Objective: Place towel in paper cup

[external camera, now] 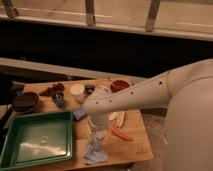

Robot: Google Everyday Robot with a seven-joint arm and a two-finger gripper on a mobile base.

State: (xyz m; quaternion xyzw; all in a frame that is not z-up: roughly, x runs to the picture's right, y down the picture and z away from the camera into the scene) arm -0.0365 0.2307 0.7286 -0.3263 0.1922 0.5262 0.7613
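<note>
Towel lies on table front, jaws right above, nr tray

Wooden table, green tray, paper cup, blue towel, pincer above the towel

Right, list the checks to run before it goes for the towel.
1. The towel lies loose on the table, near the front edge: ok.
2. The gripper hangs right above the towel: ok.
3. The gripper already touches the towel: cannot tell.
4. The paper cup stands upright toward the back of the table: ok.
5. The paper cup is empty inside: cannot tell.
6. The orange item lies apart from the towel, to its right in the camera view: ok.
</note>
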